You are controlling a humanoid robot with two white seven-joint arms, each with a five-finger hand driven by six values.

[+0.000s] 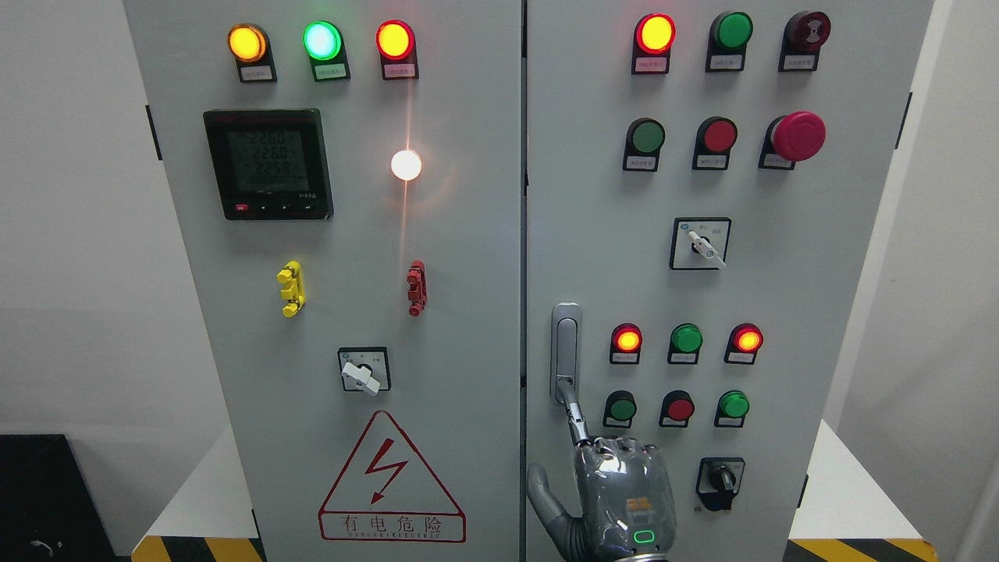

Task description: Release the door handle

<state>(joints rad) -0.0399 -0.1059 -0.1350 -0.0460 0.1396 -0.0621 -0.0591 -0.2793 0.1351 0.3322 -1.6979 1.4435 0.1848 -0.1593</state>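
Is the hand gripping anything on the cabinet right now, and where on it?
Nothing is gripped. One extended finger of the grey robot hand touches the bottom end of the silver vertical door handle; the hand belongs to the right arm.

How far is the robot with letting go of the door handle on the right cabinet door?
Done: the right door looks closed, flush with the left door. In hand: one hand is below the door handle, with one extended finger reaching the handle's lower end; the other fingers do not wrap it. It is the right arm. Left: taking that finger off and drawing the hand away.
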